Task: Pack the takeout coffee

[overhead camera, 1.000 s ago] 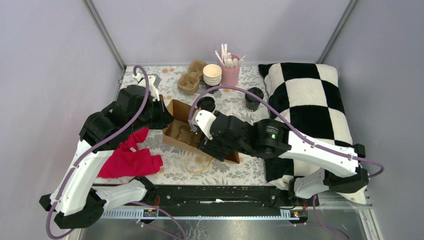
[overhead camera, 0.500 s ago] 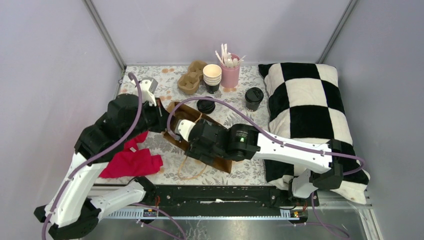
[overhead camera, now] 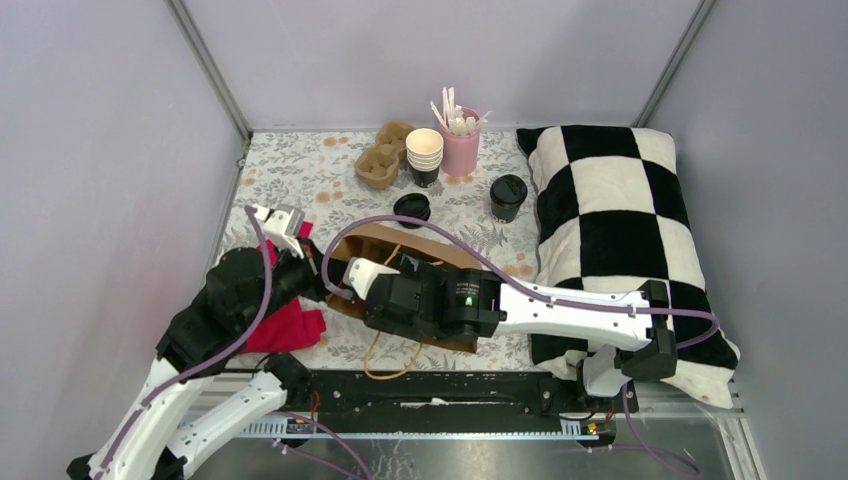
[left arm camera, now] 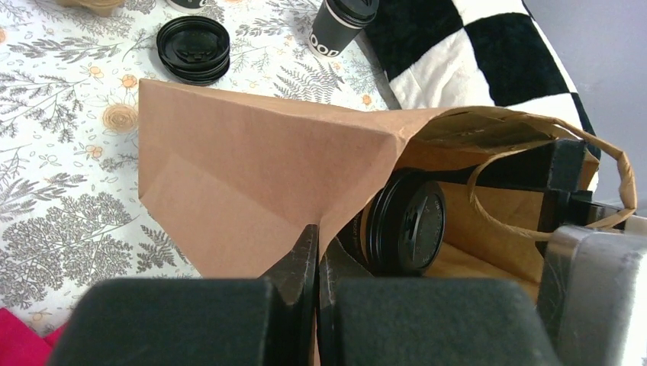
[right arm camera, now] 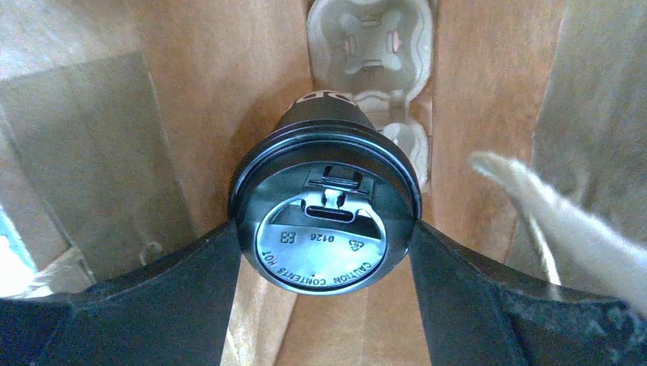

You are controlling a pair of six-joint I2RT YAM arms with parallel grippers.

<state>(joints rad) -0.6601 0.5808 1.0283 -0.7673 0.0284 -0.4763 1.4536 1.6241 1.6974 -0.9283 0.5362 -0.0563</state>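
Observation:
A brown paper bag (overhead camera: 432, 252) stands mid-table with its mouth up. My left gripper (left arm camera: 317, 255) is shut on the bag's edge (left arm camera: 252, 168), pinching the paper. My right gripper (right arm camera: 324, 236) reaches inside the bag and is shut on the takeout coffee (right arm camera: 324, 221), a black cup with a black lid, one finger on each side of the lid. The cup also shows in the left wrist view (left arm camera: 404, 221), inside the bag. In the top view the bag and the right wrist (overhead camera: 425, 300) hide the right fingers. A second lidded black cup (overhead camera: 508, 196) stands by the pillow.
A moulded cup carrier (right arm camera: 370, 53) sits at the bag's bottom. On the table are a stack of loose lids (overhead camera: 411, 208), nested lidless cups (overhead camera: 424, 152), a pink cup of stirrers (overhead camera: 461, 140), another carrier (overhead camera: 383, 157), a checkered pillow (overhead camera: 620, 200) and a red cloth (overhead camera: 290, 328).
Both arms have moved toward the near left. The bag has swung round with them and the right gripper with the cup has gone deeper into it.

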